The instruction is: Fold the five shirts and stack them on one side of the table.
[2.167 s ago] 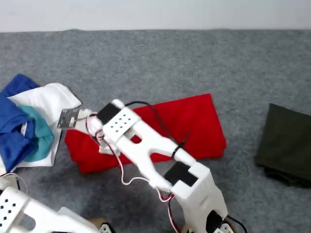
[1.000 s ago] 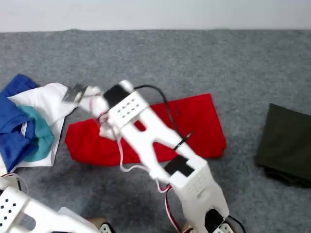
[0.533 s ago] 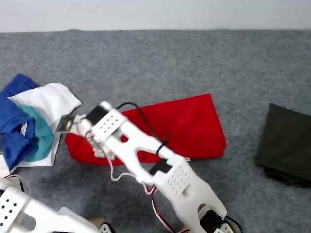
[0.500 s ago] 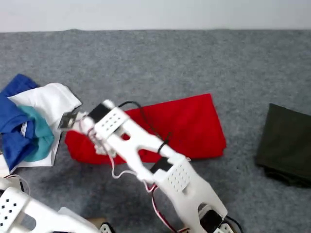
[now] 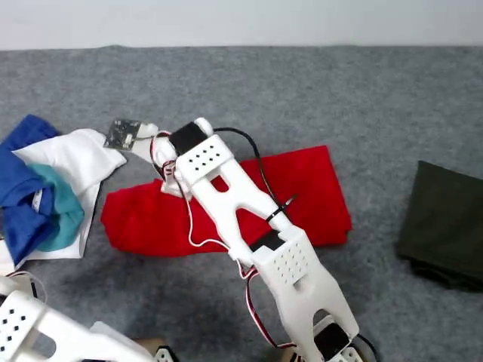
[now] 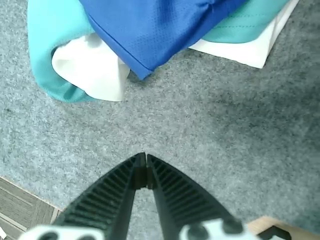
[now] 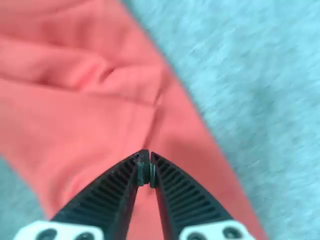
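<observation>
A red shirt (image 5: 302, 192) lies roughly folded in the middle of the grey table. My right arm (image 5: 226, 192) stretches across it toward its left end. In the right wrist view my right gripper (image 7: 144, 172) is shut just above the red shirt (image 7: 75, 115), near its edge, with no cloth showing between the fingers. A loose pile of a blue shirt (image 5: 19, 188), a teal shirt (image 5: 66, 210) and a white shirt (image 5: 75, 160) sits at the left. My left gripper (image 6: 145, 170) is shut over bare table beside that pile. A folded dark green shirt (image 5: 441, 226) lies at the right.
The left arm's white forearm (image 5: 30, 324) occupies the near left corner. In the left wrist view the table's edge and a strip of floor (image 6: 20, 205) lie close to the gripper. Grey table (image 5: 302, 98) stretches behind the red shirt to a pale wall.
The right arm's wrist swung back and forth over the red shirt's left end and now sits farther back. The shirt's left edge has shifted slightly. The left arm has kept still.
</observation>
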